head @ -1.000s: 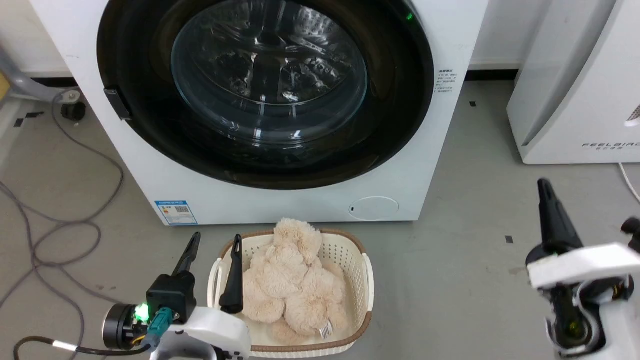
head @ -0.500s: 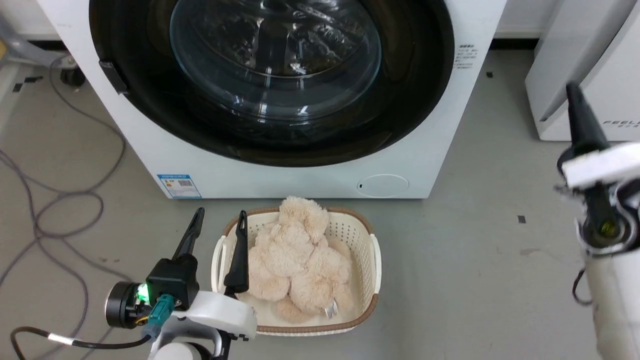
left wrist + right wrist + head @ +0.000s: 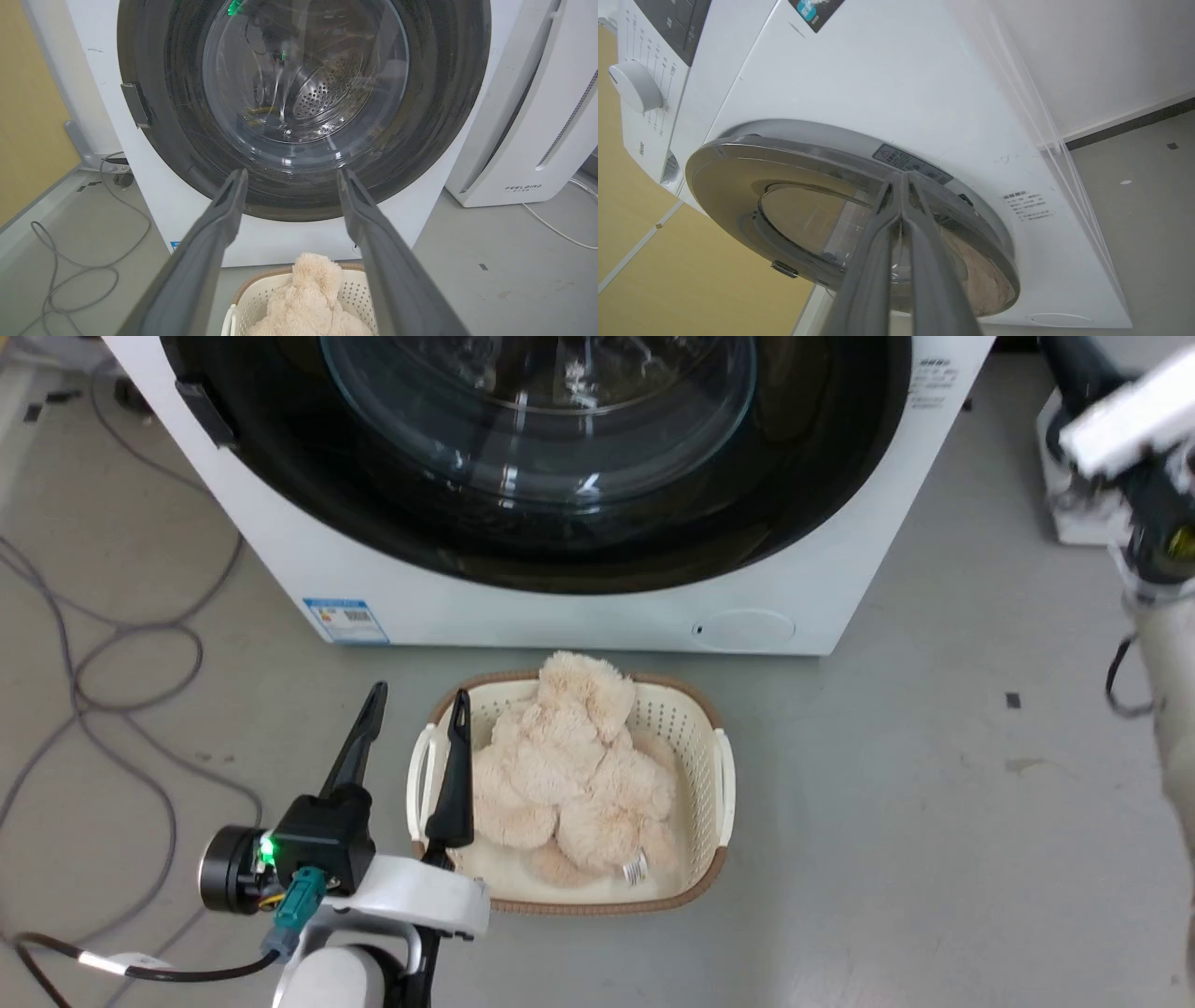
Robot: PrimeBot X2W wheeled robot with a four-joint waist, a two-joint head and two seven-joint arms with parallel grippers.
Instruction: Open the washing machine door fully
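The white washing machine (image 3: 560,616) stands ahead, and its glossy black door (image 3: 822,495) with the bulging glass bowl (image 3: 541,420) lies against the front. A small dark latch piece (image 3: 201,411) sits on the door's left rim. My left gripper (image 3: 416,700) hovers open and empty over the basket's left rim; in the left wrist view its fingers (image 3: 224,219) frame the door (image 3: 420,116). My right gripper (image 3: 901,176) is shut, pointing at the door's shiny right edge (image 3: 738,154) from the side. Its white wrist (image 3: 1120,411) is raised at the upper right.
A cream basket (image 3: 719,784) holding a beige plush toy (image 3: 569,765) sits on the floor just before the machine. Grey cables (image 3: 93,691) loop on the floor at the left. The white FEELBIRD appliance (image 3: 537,140) stands right of the machine.
The head camera has shifted, sliding the scene up the picture. My right arm has risen from the lower right to the upper right beside the door. The left gripper stays open over the basket.
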